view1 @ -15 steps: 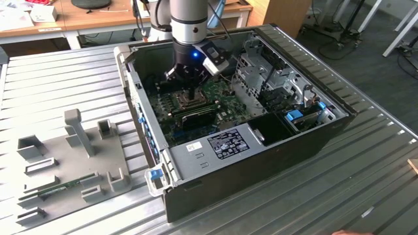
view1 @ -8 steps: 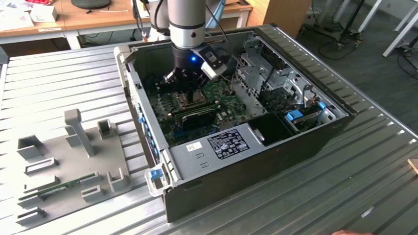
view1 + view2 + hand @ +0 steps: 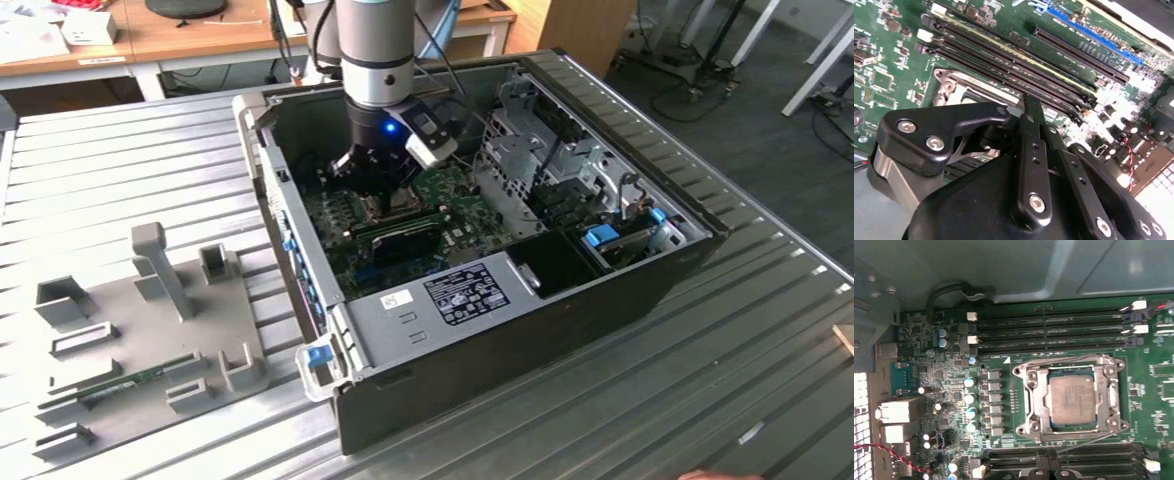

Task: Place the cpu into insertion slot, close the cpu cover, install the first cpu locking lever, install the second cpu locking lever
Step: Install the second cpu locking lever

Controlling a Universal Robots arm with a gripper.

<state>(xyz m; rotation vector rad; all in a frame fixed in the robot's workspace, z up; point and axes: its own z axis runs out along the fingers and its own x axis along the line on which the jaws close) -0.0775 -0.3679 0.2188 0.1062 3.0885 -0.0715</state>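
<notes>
Here the arm reaches straight down into an open computer case (image 3: pixel 627 290) that lies on its side on a ribbed metal bench (image 3: pixel 120 170). The gripper (image 3: pixel 380 190) hangs low over the green circuit board (image 3: pixel 461 195), just above the socket area.

In the first wrist view the cpu (image 3: pixel 1072 400) sits flat in the insertion slot (image 3: pixel 1051 374), its dull silver top facing up. The cpu cover (image 3: pixel 1114 390) lies down around the chip, its silvery frame bordering all four sides so that the chip shows through the window. A thin wire lever (image 3: pixel 1081 442) runs along the socket's edge on the side toward the lower memory slots. Long black memory slots (image 3: pixel 1054 332) run on either side of the socket.

In the second wrist view the black fingers (image 3: pixel 1034 150) stand close together, with one fingertip just over the edge of the silvery socket frame (image 3: pixel 954 82). The jaws are shut and grip nothing.

On the bench toward the exterior view's left rests a grey fixture plate (image 3: pixel 147 330) with upright blocks.
</notes>
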